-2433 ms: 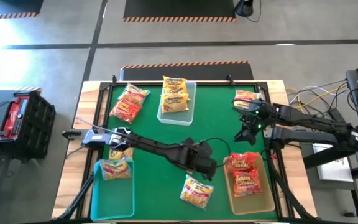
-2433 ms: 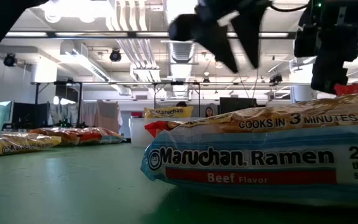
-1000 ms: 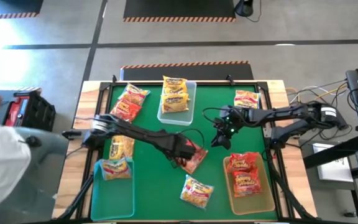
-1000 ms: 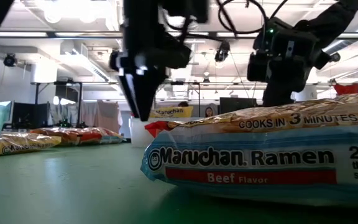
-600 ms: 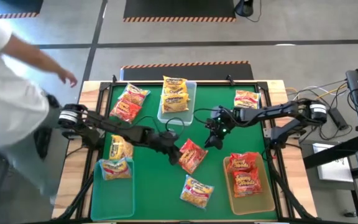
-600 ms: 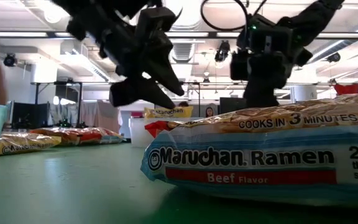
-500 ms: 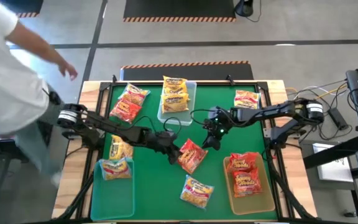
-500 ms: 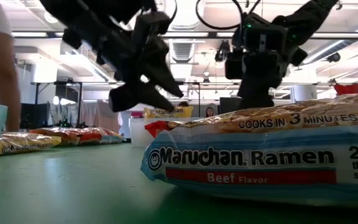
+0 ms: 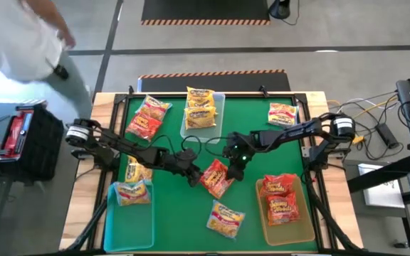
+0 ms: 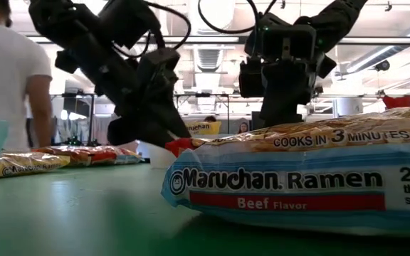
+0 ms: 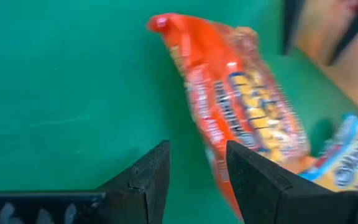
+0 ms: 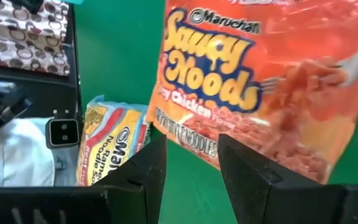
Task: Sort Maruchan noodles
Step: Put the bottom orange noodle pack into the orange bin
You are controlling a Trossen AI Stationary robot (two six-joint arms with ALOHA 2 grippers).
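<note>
Meanwhile, since half a second earlier, the person had gone from the table's left side to beyond its far-left corner, and the right gripper had come nearer to the red packet lying mid-table, which had barely shifted. The left gripper sat just beside that packet's other edge. Both claws were spread with green mat and part of that packet showing between their fingers. From the right wrist, the packet's edge showed just past the fingertips, and contact could not be told. There were three bins: a clear bin at the far side holding what looked like two yellow packets, a teal bin near-left holding one, and a tan bin near-right with red packets whose count was unclear. Loose on the mat lay the centre packet, a red pile far-left that could be one or two, a far-right packet, a yellow one partly under the left arm, and a beef packet at the front, cut off in the low view.
</note>
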